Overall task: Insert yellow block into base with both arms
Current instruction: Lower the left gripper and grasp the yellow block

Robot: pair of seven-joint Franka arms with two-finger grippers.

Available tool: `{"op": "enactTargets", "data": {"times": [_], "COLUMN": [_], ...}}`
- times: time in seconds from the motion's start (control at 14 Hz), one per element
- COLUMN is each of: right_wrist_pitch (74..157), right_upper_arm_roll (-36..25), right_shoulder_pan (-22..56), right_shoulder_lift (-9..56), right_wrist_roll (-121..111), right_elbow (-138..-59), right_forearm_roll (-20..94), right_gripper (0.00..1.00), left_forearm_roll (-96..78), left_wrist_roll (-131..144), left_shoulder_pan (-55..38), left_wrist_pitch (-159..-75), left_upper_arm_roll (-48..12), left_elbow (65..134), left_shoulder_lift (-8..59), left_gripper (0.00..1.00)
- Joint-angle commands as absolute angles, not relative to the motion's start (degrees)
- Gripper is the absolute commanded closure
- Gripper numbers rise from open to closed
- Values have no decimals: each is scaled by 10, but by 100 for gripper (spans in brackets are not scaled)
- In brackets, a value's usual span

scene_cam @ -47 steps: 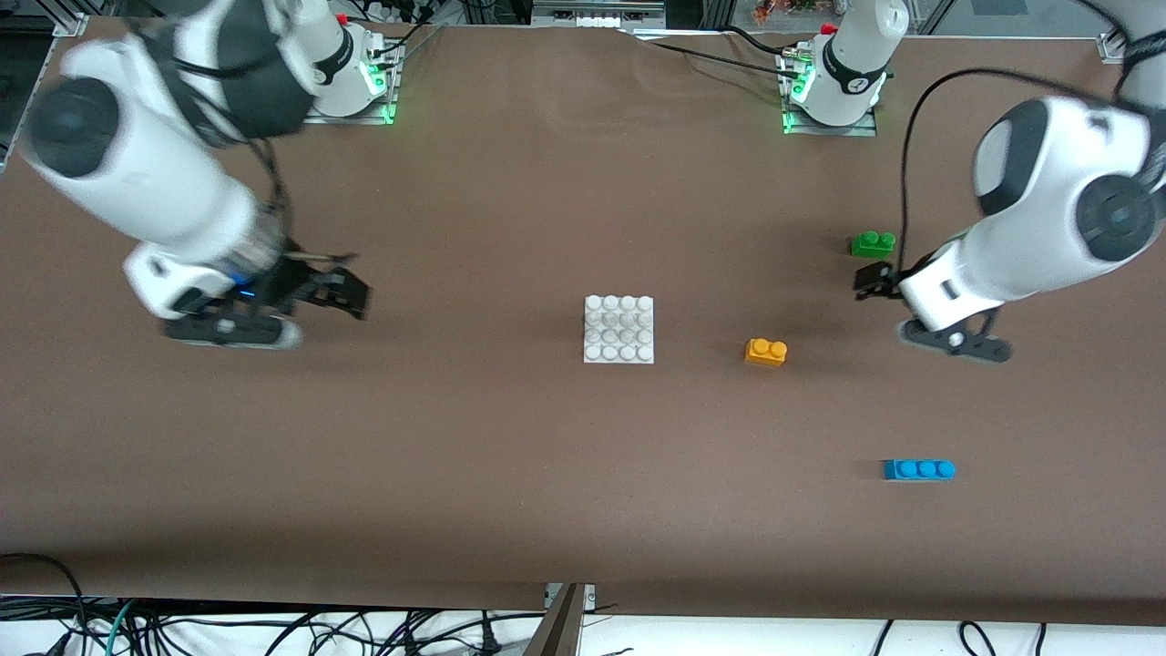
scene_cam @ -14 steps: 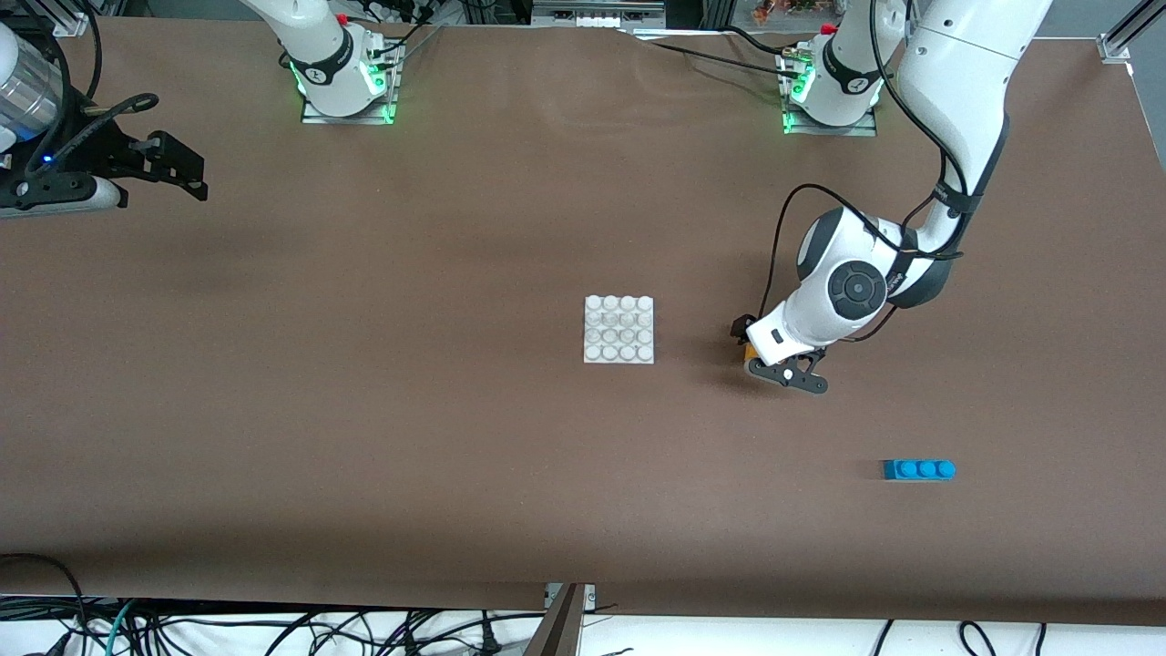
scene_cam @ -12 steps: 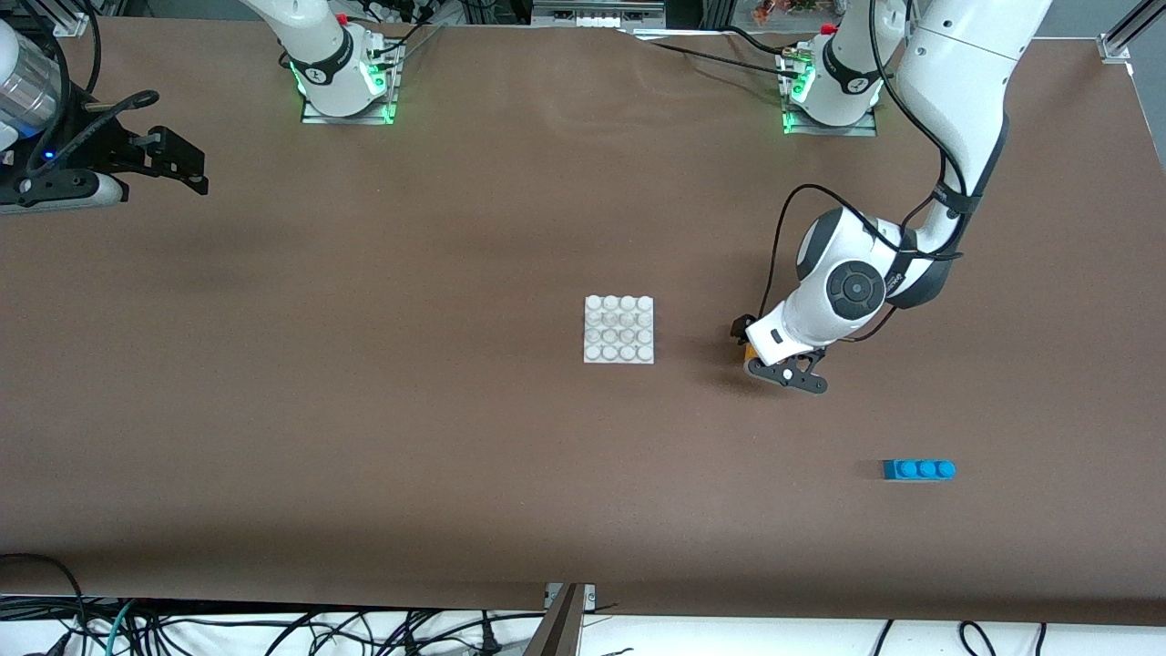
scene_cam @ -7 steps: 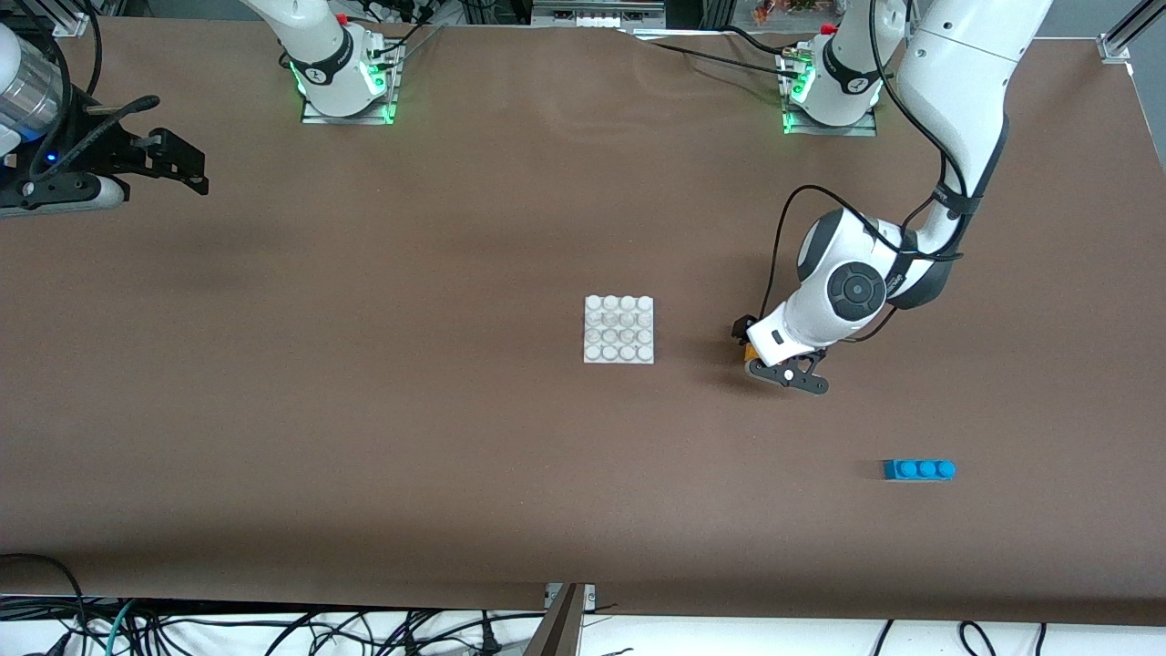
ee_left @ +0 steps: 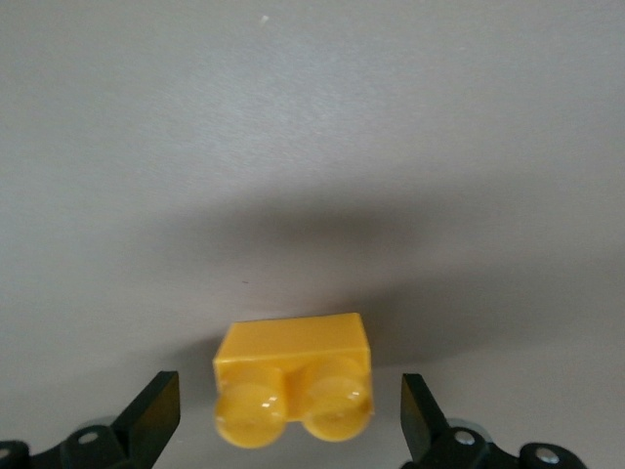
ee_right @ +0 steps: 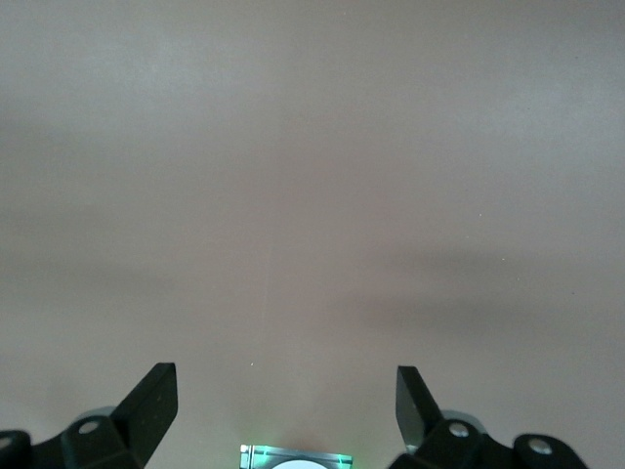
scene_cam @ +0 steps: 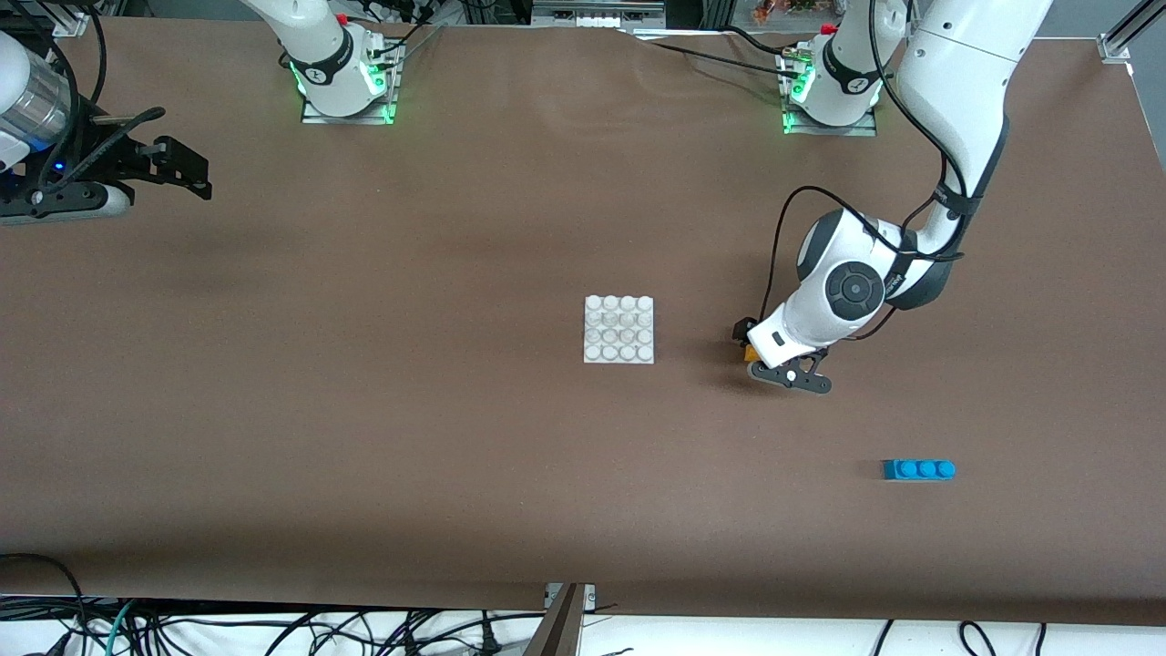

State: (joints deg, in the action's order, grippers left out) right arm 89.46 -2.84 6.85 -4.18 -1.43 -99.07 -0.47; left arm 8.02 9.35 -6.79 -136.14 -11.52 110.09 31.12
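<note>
The yellow block lies on the table, studs toward the wrist camera, between the fingers of my left gripper. The gripper is open, with a gap on each side of the block. In the front view only a sliver of the block shows under my left gripper. The white studded base lies flat mid-table, beside the block toward the right arm's end. My right gripper waits open and empty over the right arm's end of the table; it also shows in the right wrist view.
A blue three-stud brick lies nearer to the front camera than the yellow block, toward the left arm's end. The left arm's wrist hangs above the table next to the block. The green brick is hidden.
Since the oldest frame the left arm has come down around the yellow block and the right arm has drawn back to its end. Over the last second almost nothing moves.
</note>
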Motion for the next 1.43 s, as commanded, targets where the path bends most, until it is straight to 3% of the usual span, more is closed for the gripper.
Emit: {"op": "enactTargets", "data": {"times": [0.0, 0.72, 0.93, 1.07, 1.15, 1.36], "right_wrist_pitch": [911, 915, 915, 918, 918, 918], "right_upper_arm_roll": [-25, -25, -25, -25, -25, -25], "right_shoulder_pan": [62, 62, 62, 62, 62, 62], "right_shoulder_lift": [-51, -49, -47, -46, -44, -42], "right_wrist_roll": [-21, -21, -21, -21, -21, -21], "right_elbow": [-1009, -1011, -1011, -1011, -1011, -1009], "right_forearm_roll": [-11, -11, -11, -13, -13, -13], "right_gripper": [1, 1, 1, 1, 1, 1], "left_forearm_roll": [126, 126, 126, 126, 126, 124], "left_wrist_roll": [150, 154, 153, 154, 154, 155], "left_shoulder_pan": [-76, -83, -83, -82, -82, -82], "left_wrist_pitch": [-1361, -1361, -1361, -1361, -1360, -1345], "left_upper_arm_roll": [-114, -115, -115, -115, -115, -114], "left_elbow": [1106, 1105, 1104, 1103, 1102, 1095], "left_shoulder_lift": [307, 313, 312, 312, 310, 303], "left_gripper": [1, 5, 52, 69, 74, 74]}}
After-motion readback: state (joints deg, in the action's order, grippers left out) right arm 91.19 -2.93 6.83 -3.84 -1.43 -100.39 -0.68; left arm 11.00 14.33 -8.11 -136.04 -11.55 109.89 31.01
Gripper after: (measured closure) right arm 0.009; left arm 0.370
